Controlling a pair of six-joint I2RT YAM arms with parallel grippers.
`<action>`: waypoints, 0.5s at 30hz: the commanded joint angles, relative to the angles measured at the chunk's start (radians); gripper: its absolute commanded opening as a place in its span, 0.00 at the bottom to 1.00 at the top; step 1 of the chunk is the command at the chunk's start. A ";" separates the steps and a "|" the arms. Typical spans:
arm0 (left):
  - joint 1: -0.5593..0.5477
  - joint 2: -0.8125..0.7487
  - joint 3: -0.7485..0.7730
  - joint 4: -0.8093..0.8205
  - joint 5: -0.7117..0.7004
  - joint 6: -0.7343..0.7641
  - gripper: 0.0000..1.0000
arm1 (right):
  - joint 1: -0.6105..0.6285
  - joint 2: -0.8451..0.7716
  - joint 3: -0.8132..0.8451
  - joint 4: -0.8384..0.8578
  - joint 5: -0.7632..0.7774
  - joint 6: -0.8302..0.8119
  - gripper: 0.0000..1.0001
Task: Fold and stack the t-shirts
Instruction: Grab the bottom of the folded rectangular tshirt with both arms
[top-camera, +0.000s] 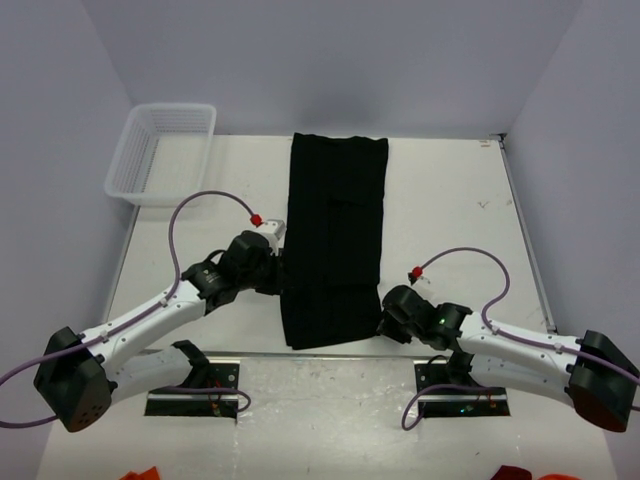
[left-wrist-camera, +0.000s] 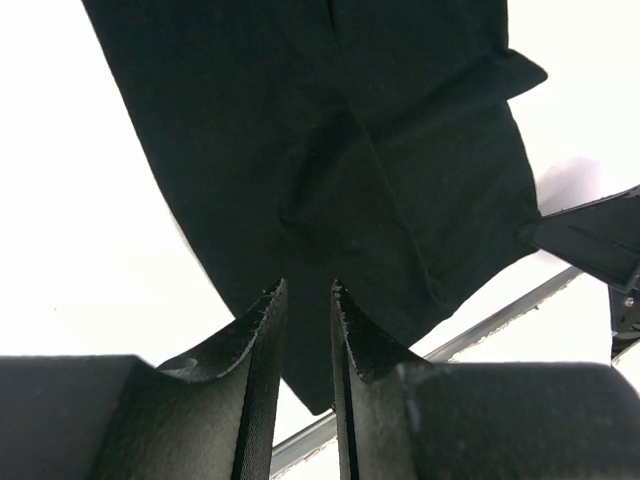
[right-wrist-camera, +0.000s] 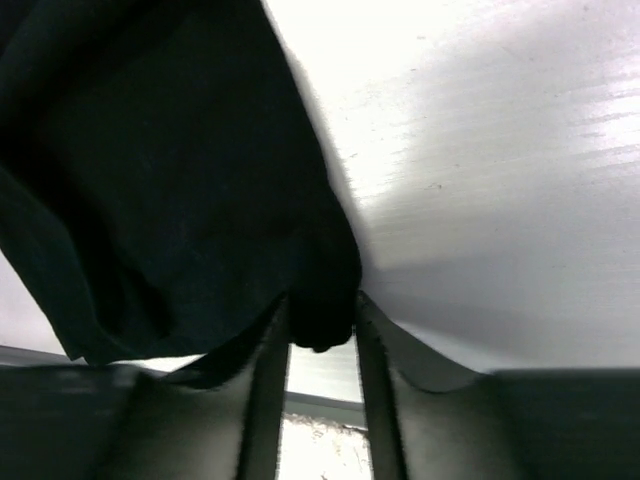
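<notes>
One black t-shirt (top-camera: 335, 230) lies folded into a long narrow strip down the middle of the white table; no other shirt shows. My left gripper (top-camera: 278, 272) sits at the strip's left edge, about a third of the way up from the near end. In the left wrist view its jaws (left-wrist-camera: 303, 288) stand narrow, with the t-shirt (left-wrist-camera: 350, 150) lying below the empty tips. My right gripper (top-camera: 385, 322) is at the near right corner. There a lump of the t-shirt (right-wrist-camera: 170, 180) fills the gap of the right gripper (right-wrist-camera: 322, 300).
A white mesh basket (top-camera: 160, 152) stands at the far left corner of the table. A metal rail (left-wrist-camera: 500, 320) runs along the near table edge, just in front of the shirt's near end. Red objects (top-camera: 140, 473) lie below the arm bases.
</notes>
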 joint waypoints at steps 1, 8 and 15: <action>-0.001 0.018 -0.004 -0.028 -0.010 -0.040 0.26 | 0.003 -0.012 -0.027 -0.045 0.009 0.028 0.30; -0.002 0.053 -0.068 -0.059 -0.028 -0.097 0.34 | 0.003 -0.034 -0.016 -0.089 0.031 0.022 0.00; -0.001 -0.008 -0.168 -0.056 0.028 -0.163 0.45 | 0.004 -0.028 0.004 -0.102 0.040 -0.017 0.00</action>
